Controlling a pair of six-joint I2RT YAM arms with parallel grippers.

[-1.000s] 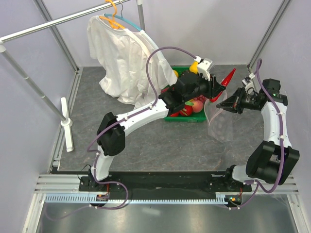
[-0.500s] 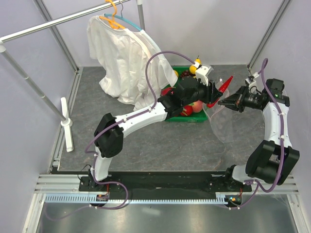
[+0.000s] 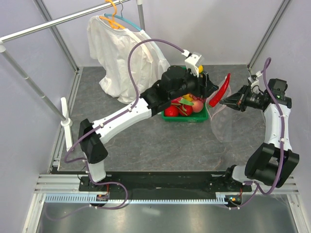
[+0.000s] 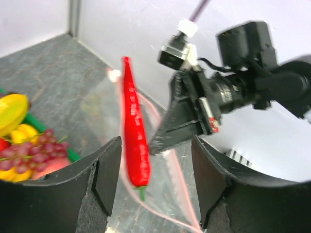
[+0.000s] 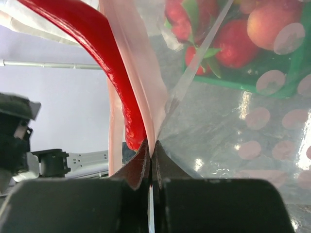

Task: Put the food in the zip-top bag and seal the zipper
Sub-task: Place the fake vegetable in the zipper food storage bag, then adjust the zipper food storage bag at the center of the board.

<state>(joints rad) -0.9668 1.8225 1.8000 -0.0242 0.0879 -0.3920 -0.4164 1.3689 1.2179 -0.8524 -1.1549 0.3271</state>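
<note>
The red pepper (image 3: pixel 220 90) stands on end in the mouth of the clear zip-top bag (image 3: pixel 221 125), most of it above the rim. In the right wrist view it (image 5: pixel 104 41) lies between the two pale pink zipper strips (image 5: pixel 130 63). My right gripper (image 3: pixel 225 103) (image 5: pixel 151 145) is shut on the zipper strip and holds the bag up. My left gripper (image 3: pixel 207 86) (image 4: pixel 155 148) is open and empty, just left of the pepper (image 4: pixel 134 133) and not touching it. A dragon fruit (image 5: pixel 197 53) lies in the green tray (image 3: pixel 188 119).
The tray also holds round red and peach fruits, dark grapes (image 4: pixel 30 146) and a yellow fruit (image 4: pixel 12 111). A white shirt (image 3: pixel 121 53) hangs on a rack at the back left. A white post (image 3: pixel 66 124) stands at the left wall.
My left gripper has opened, let go of the pepper and drawn back to the left. The pepper now stands in the bag's mouth. The right gripper has held the bag about where it was.
</note>
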